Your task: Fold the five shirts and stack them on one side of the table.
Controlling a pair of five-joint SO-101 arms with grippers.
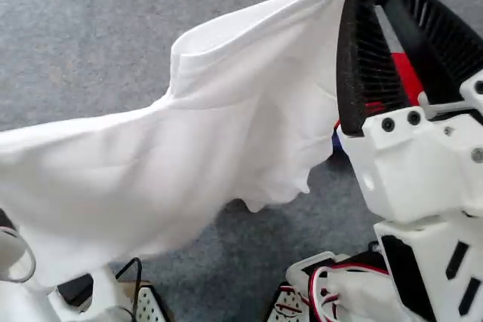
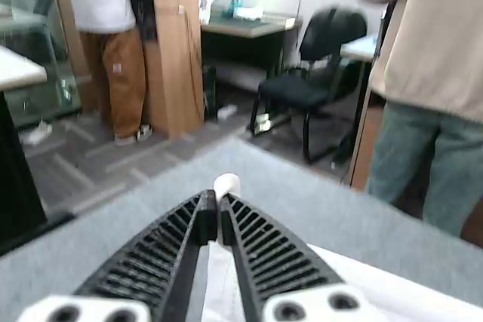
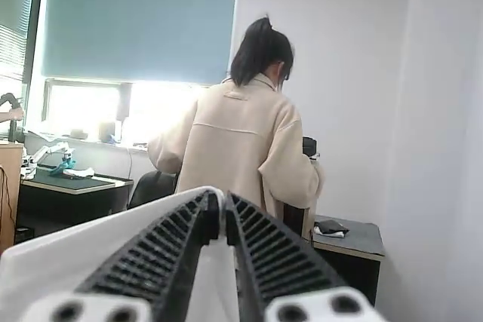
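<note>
White blocky housings here, black ribbed fingers, dark screws in the casing, red-and-white cables loop near the base.

Bright daylight flares through the window; the table is evenly lit.

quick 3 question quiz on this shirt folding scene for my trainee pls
1. True or false: the white shirt is lifted up, not lying flat on the grey table.
2. The right gripper is: A) open, B) shut on the white shirt, C) shut on nothing.
3. Fill in: the left gripper is shut on the ___.
Key: 1 true; 2 B; 3 white shirt.
</note>
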